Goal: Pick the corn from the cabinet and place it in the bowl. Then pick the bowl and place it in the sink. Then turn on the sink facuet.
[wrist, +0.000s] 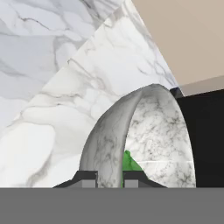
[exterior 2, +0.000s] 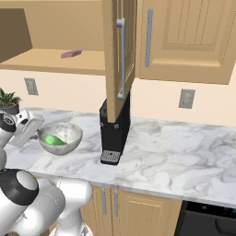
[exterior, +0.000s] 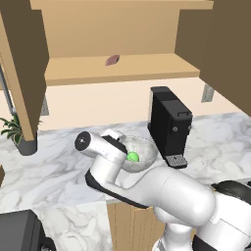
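Corn (exterior 2: pixel 54 140) is lying inside the bowl (exterior 2: pixel 69 133) on the counter (exterior 2: pixel 175 152), while the hand view alone is showing the jaws (wrist: pixel 110 178) straddling the bowl's rim, their grip unclear.

Marble counter (exterior 2: pixel 184 152) bears bowl (exterior 2: pixel 69 136), coffee machine (exterior 2: pixel 114 133), potted plant (exterior 2: pixel 8 102); cabinet shelf (exterior: pixel 147 66) a reddish item (exterior: pixel 112 60).

The white arm is bending forward over the counter, its wrist turned sideways so the gripper (wrist: pixel 109 177) is sitting low at the left rim of the bowl (wrist: pixel 109 131). The two dark fingertips (wrist: pixel 87 178) are standing slightly apart, straddling that rim, one outside the bowl, one inside.
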Motion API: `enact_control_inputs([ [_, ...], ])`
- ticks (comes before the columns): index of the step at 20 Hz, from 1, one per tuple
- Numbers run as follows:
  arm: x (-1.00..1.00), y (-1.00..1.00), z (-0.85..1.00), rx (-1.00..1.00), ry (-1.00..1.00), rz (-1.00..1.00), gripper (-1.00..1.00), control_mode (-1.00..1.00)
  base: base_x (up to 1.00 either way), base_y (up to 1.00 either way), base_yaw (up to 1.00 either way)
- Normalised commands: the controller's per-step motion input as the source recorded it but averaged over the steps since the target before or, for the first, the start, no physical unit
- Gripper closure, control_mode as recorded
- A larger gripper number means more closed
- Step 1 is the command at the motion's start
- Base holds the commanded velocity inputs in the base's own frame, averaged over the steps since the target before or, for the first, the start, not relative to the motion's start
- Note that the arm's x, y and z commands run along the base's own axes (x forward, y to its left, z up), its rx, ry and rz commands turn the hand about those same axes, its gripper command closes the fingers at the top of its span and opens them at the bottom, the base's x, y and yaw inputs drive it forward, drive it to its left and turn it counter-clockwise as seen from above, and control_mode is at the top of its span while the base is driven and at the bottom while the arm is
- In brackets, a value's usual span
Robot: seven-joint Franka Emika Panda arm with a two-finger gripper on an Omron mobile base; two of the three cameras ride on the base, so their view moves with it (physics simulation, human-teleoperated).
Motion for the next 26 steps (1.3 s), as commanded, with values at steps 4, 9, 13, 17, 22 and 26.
enact_control_inputs([
  [4,-0.48,0.0,0.6,0.0,0.0,0.27,1.0,-1.0,0.0,0.0,0.0],
  [9,-0.67,0.0,0.67,-0.03,-0.01,0.34,1.0,-1.0,0.0,0.0,0.0],
  [13,-0.89,0.0,0.93,-0.01,0.0,0.3,1.0,-1.0,0.0,0.0,0.0],
  [17,-0.86,-0.1,1.0,0.0,0.0,0.28,1.0,-1.0,0.0,0.0,0.0],
  [22,-0.9,-0.26,0.97,0.0,-0.01,0.28,1.0,-1.0,0.0,0.0,0.0],
  [26,-0.99,-0.41,0.86,0.0,-0.04,0.27,1.0,-1.0,0.0,0.0,0.0],
])
